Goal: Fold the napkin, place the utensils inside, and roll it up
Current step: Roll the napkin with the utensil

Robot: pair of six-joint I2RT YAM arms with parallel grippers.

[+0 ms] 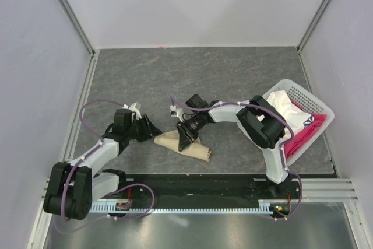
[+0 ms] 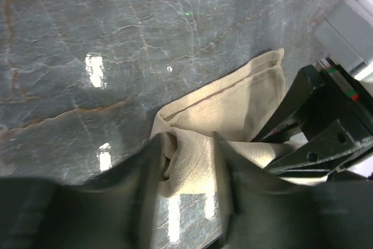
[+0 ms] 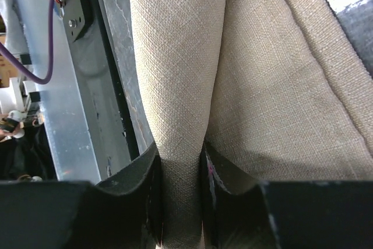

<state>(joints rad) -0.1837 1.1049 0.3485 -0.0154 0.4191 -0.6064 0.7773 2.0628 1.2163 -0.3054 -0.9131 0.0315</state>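
The napkin [image 1: 201, 151], a soft beige cloth with a fine woven grain, is laid folded into a long tapering bundle at the middle of the veined grey table [image 1: 233, 80], towards its near edge. A rounded fold of it is pinched firmly between the black fingers of the right gripper [image 3: 180, 150]. Its bunched left end is flanked by the left gripper [image 2: 187, 141]; whether that end is squeezed cannot be told. At the right, a white cloth [image 1: 285, 109] and a pink-red cloth [image 1: 303, 135] are held in a white perforated basket [image 1: 303, 94].
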